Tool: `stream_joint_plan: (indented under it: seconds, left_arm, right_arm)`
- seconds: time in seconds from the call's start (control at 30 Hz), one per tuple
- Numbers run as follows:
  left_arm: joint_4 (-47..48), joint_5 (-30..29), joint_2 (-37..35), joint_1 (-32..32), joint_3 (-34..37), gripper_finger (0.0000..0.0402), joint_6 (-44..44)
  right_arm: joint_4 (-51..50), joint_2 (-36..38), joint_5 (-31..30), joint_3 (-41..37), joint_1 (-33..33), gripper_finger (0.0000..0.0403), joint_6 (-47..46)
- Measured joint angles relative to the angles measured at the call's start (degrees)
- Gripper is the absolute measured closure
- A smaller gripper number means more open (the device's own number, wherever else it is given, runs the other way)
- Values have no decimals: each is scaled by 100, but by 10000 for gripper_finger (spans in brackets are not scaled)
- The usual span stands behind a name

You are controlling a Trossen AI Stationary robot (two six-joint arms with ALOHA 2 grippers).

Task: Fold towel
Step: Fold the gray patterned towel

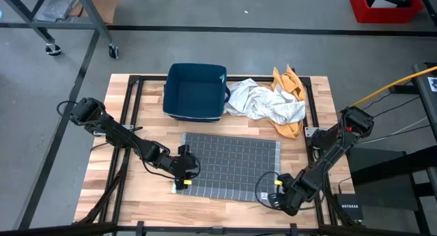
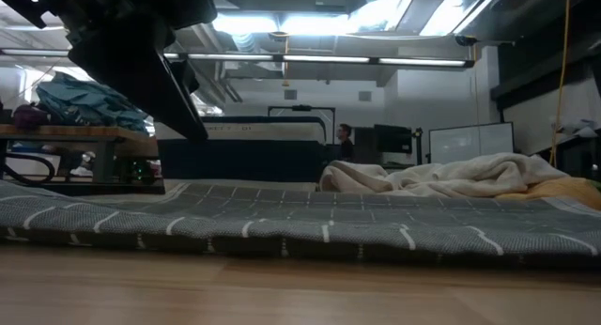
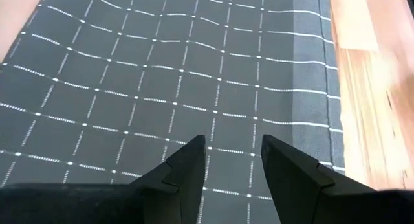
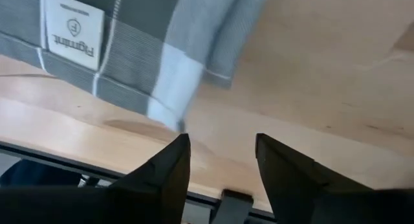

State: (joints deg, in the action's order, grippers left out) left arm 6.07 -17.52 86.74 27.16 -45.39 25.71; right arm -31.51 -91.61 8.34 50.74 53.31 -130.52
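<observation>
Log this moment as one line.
task: fold towel | towel: flat on table, unfolded | left gripper: open, over towel's edge | right gripper: open, at towel's corner, holding nothing

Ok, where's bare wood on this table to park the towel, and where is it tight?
Bare wood: the strip left of the grey checked towel, where the left hand hovers over the towel's edge, and the near right corner around the right hand. Crowded: the far side, with the blue bin, the crumpled white cloth and the yellow cloth together.
</observation>
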Motion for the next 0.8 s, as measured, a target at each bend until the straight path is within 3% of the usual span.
stream_joint_plan:
  seconds: [0.2,0.3,0.5,0.8]
  left_arm:
    - [145,-497,0,-131,0,259,835]
    - [229,-302,20,-175,0,259,1163]
    - [452,-46,425,87,2,259,1546]
    - [329,-133,973,479,-7,259,2224]
  right_arm:
    - [39,0,-471,0,196,226,-320]
    - [1,0,-812,0,194,226,-269]
    - [-7,0,-2078,0,180,226,248]
    - [-44,0,-2130,0,180,226,1252]
